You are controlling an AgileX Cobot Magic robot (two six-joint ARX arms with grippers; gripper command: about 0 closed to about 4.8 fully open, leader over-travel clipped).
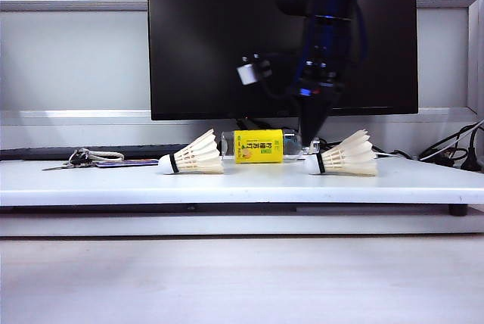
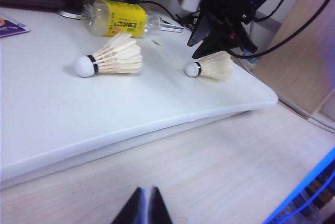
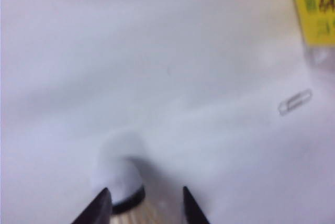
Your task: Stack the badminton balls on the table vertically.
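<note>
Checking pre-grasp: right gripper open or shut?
Partly open: right gripper straddles the right-hand cream-white feather shuttlecock, a gap between its black fingers.

2 badminton balls [image 2: 112, 56] lie sideways.

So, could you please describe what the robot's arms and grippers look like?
The right gripper ends a black arm with blue accents, a small green light, black cables and a white block beside it. Its fingers are black and pointed. The left gripper shows slim black tapered tips.
</note>
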